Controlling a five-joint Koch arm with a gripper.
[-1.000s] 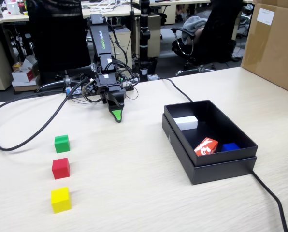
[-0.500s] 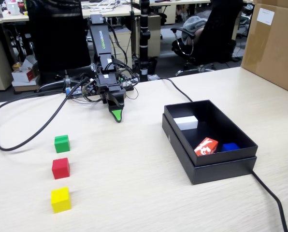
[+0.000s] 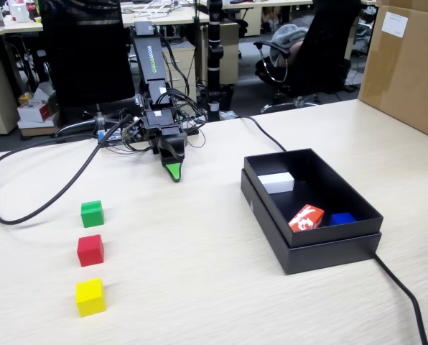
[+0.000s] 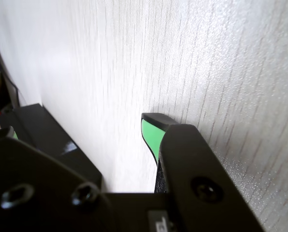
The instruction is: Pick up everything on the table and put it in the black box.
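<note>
Three small cubes stand in a column on the left of the table in the fixed view: green, red and yellow. The black box sits to the right. My gripper hangs tip-down at the back centre, far from both the cubes and the box. In the wrist view my gripper shows a green-padded fingertip on the right and a dark jaw on the left. Bare table shows between them and nothing is held.
In the box lie a white block, a red-and-white packet and a blue piece. A brown carton stands at the back right. One black cable loops left of the cubes, another runs from the box.
</note>
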